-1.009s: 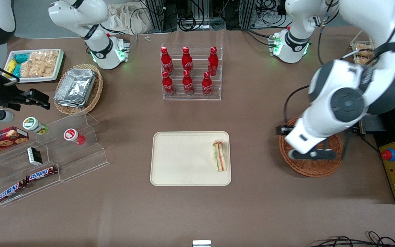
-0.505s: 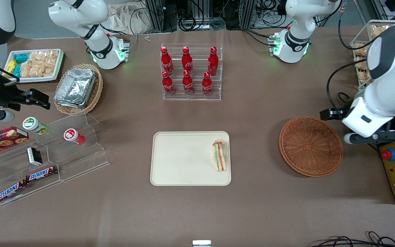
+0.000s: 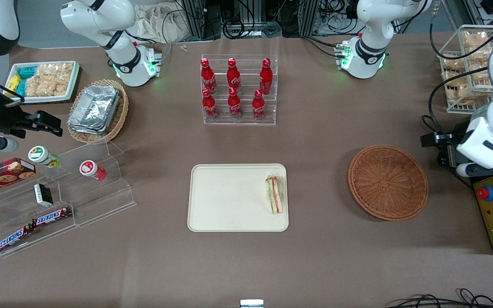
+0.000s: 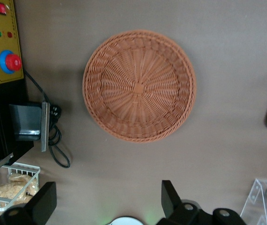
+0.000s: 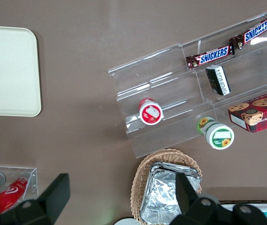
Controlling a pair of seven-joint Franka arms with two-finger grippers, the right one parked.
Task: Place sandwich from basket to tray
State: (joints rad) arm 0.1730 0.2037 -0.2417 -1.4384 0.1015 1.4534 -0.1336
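The sandwich (image 3: 274, 195) is left on the tray (image 3: 225, 201); the jaws (image 4: 107, 206), spread and empty, have been drawn off the basket (image 3: 387, 182), and nothing has been placed in it.

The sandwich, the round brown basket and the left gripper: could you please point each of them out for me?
sandwich (image 3: 274, 195): front view, on its striped cut face.
basket (image 4: 139, 86): left wrist view, on the woven centre.
gripper (image 4: 110, 202): left wrist view, midway between its open jaws.
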